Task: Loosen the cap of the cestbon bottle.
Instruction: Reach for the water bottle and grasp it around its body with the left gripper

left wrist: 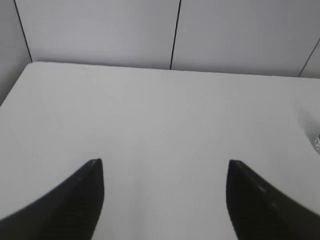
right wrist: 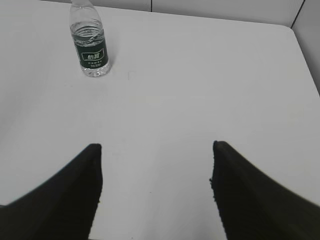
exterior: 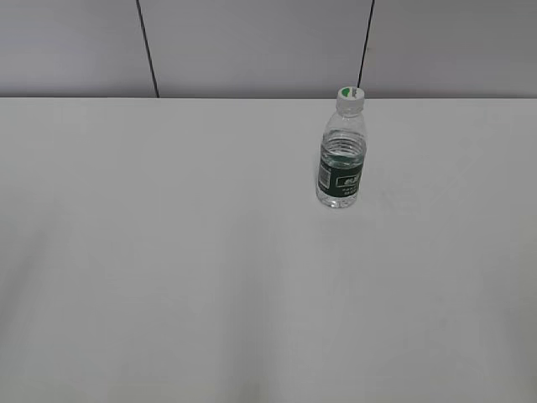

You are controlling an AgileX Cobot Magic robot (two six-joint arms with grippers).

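Nearest in the left wrist view: two dark, matte, tapering fingers (left wrist: 92, 172) of the left gripper (left wrist: 162, 167), spread wide, nothing between them, only bare bench below. Same picture in the right wrist view: two black, blunt-tipped fingers (right wrist: 95, 152) of the right gripper (right wrist: 156, 150), set wide apart, holding nothing, poised above the surface.

Beneath and beyond both: smooth, flat, pale grey-white bench (exterior: 168, 252), matte, with soft shading and a rounded far corner in each wrist view.

Farther back, right of centre in the exterior view and near the far edge: small clear plastic cestbon bottle (exterior: 342, 159), upright, well apart from both grippers. Ribbed, rounded shoulders; dark green label band with white print around the middle; clear liquid inside, level just above the band. In the right wrist view, same bottle (right wrist: 90, 47) at upper left, top cut off by the frame edge. In the left wrist view, only a faint clear sliver at the right edge, too blurred to tell much.

On the neck: small round white plastic screw cap (exterior: 350, 98) with a green patch on top, seated.

Farthest: plain grey wall panels (exterior: 252, 42), split by thin dark vertical seams.
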